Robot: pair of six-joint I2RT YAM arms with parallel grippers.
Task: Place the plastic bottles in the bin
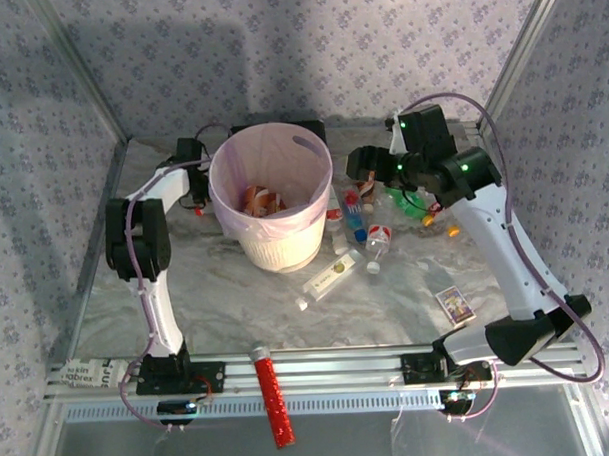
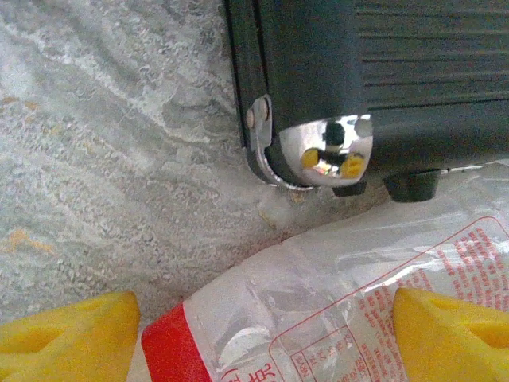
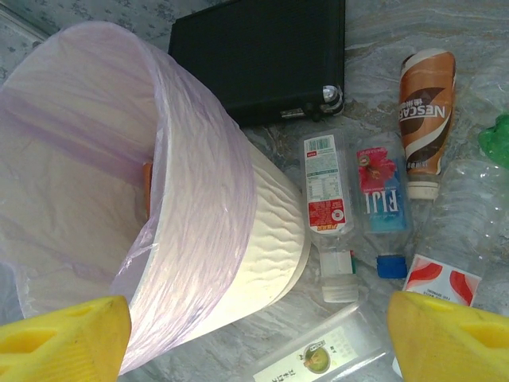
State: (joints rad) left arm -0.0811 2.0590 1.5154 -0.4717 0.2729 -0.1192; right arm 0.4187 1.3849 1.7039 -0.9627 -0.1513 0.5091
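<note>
Bottle, clear with red label, lies between left jaws; grip cannot be told | right jaws wide apart, empty | bin ahead of right jaws, leftward | loose bottles on desk ahead, beside bin

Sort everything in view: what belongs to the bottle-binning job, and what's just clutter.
Job: bin; Fiji bottle; Nescafe bottle; red-label bottle; green bottle; long clear bottle.
Clutter: red tube; card; black case.
</note>
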